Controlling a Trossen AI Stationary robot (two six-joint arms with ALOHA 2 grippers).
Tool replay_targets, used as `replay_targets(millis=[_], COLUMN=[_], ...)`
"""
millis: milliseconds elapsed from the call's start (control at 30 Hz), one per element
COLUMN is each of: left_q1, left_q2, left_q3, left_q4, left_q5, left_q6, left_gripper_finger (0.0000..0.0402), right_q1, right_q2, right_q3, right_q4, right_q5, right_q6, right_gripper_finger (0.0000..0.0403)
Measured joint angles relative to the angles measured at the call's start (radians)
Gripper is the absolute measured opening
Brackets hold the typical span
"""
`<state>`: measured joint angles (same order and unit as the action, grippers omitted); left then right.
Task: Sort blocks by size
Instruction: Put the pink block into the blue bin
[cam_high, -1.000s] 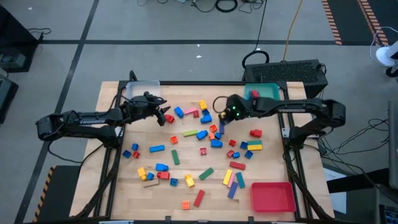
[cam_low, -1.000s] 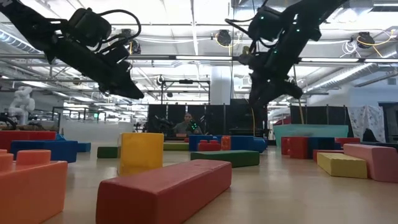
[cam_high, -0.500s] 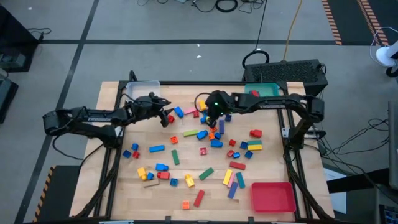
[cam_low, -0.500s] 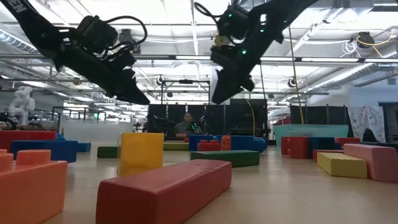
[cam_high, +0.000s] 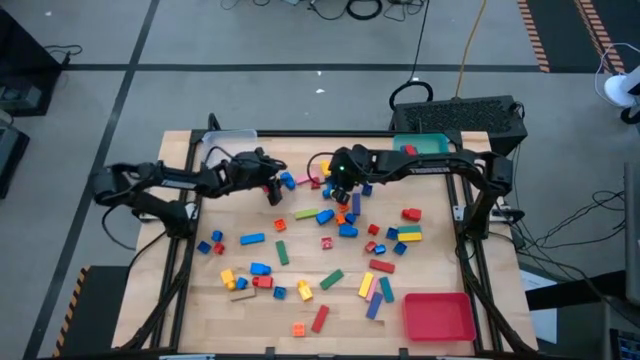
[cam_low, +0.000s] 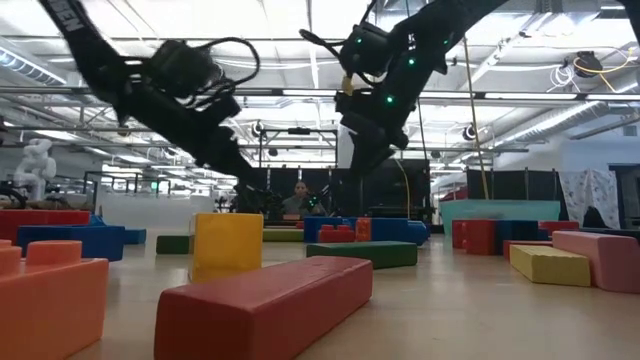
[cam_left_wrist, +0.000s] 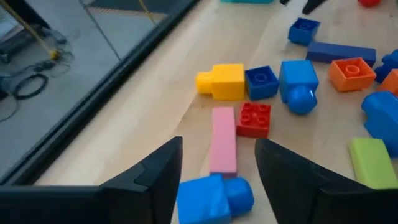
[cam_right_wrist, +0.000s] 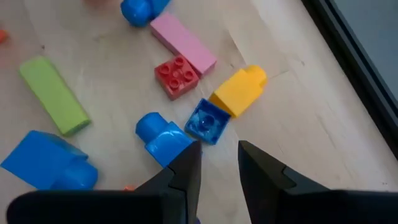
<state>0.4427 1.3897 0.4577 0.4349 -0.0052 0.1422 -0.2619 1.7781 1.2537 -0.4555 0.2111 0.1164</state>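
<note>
High view: red tray (cam_high: 438, 316) holds nothing.

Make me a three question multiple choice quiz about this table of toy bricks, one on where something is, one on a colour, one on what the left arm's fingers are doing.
1. Where does the red tray sit in the high view?
A. lower right corner
B. upper left corner
C. table centre

2. What colour is the long flat brick beside the small red brick in the left wrist view?
A. green
B. pink
C. orange

3. The left gripper has its fingers:
A. clamped on a yellow brick
B. apart, holding nothing
C. out of sight

Answers: 1 A, the tray lies at the lower right. 2 B, it is plainly pink. 3 B, bare table and bricks show between them.
</note>
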Motion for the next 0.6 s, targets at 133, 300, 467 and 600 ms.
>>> replay_targets(millis=[133, 300, 467, 600], left_q1=[0.000, 0.000, 0.003, 0.019], left_q2=[0.096, 0.202, 0.278, 0.332], left_q3=[0.076, 0.125, 0.169, 0.204], left_q4=[-0.049, -0.059, -0.049, -0.051], left_q5=[0.033, 0.032, 0.031, 0.031], left_q6=[0.009, 0.052, 0.113, 0.130], left_gripper_finger=[0.0247, 0.0288, 0.0297, 0.0297], right_q1=[0.000, 0.002, 0.009, 0.010], right_q2=[0.000, 0.000, 0.000, 0.000], right_q3=[0.000, 0.000, 0.000, 0.000], right_q4=[-0.053, -0.094, -0.093, -0.088], right_q5=[-0.001, -0.001, -0.002, -0.003], right_q6=[-0.004, -0.005, -0.008, -0.008], right_gripper_finger=[0.0089, 0.0089, 0.0089, 0.0089])
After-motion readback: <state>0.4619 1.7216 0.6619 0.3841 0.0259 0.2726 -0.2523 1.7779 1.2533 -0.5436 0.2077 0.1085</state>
